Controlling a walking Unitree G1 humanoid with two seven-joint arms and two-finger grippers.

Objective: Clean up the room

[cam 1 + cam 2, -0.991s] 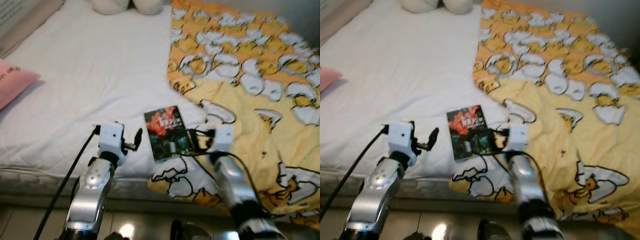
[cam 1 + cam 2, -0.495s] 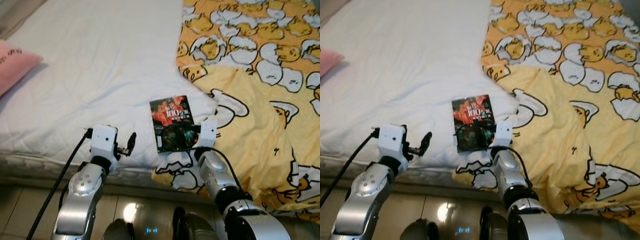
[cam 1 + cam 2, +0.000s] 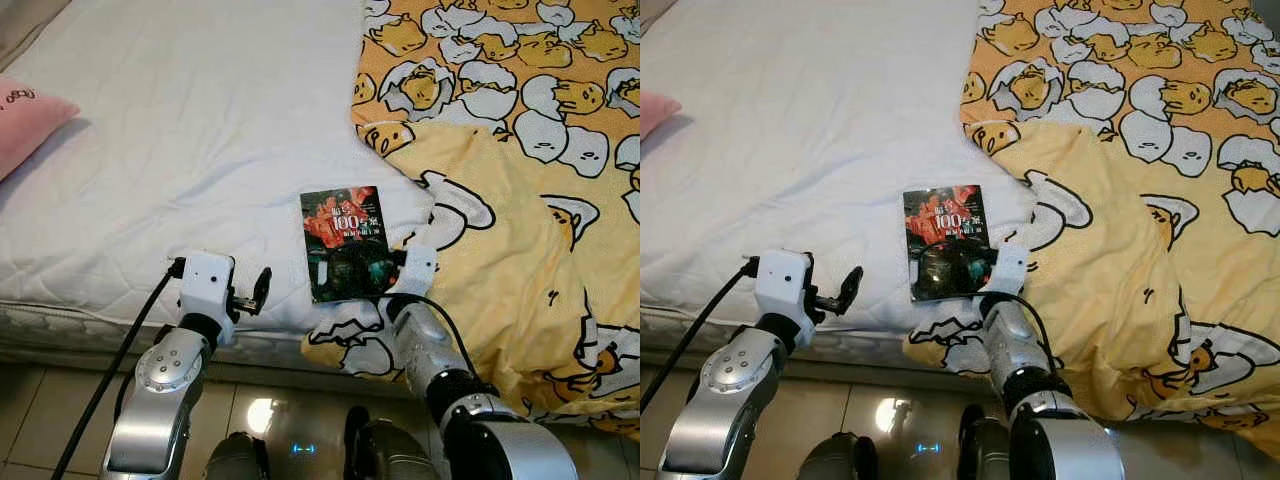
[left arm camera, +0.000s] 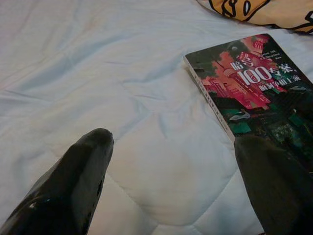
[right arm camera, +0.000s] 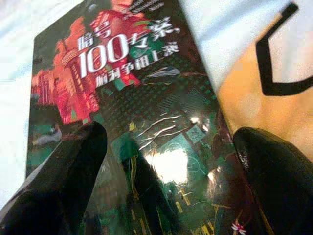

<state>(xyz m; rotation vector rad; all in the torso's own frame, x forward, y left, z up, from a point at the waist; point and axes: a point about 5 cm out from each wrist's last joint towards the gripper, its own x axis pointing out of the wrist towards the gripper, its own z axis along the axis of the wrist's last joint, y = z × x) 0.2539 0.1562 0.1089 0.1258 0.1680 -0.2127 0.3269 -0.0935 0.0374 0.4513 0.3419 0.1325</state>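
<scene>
A paperback book (image 3: 343,235) with a dark red and green cover lies flat on the white sheet (image 3: 180,150), near the bed's front edge and beside the duvet. My right gripper (image 5: 171,132) is open and hovers low over the book's (image 5: 127,73) near right corner, with its fingers (image 5: 73,171) spread across the cover. My left gripper (image 3: 262,285) is open just left of the book, above the bare sheet. In the left wrist view the book (image 4: 254,88) lies in front of one finger (image 4: 274,186).
A yellow duvet with an egg pattern (image 3: 520,200) covers the bed's right half and hangs over the front edge. A pink pillow (image 3: 25,115) lies at the far left. Tiled floor (image 3: 40,420) runs below the mattress edge. A black cable (image 3: 120,360) trails from my left arm.
The camera has tilted down and closer to the bed. My right gripper has moved left onto the book's near right corner. The left gripper stays beside the book.
</scene>
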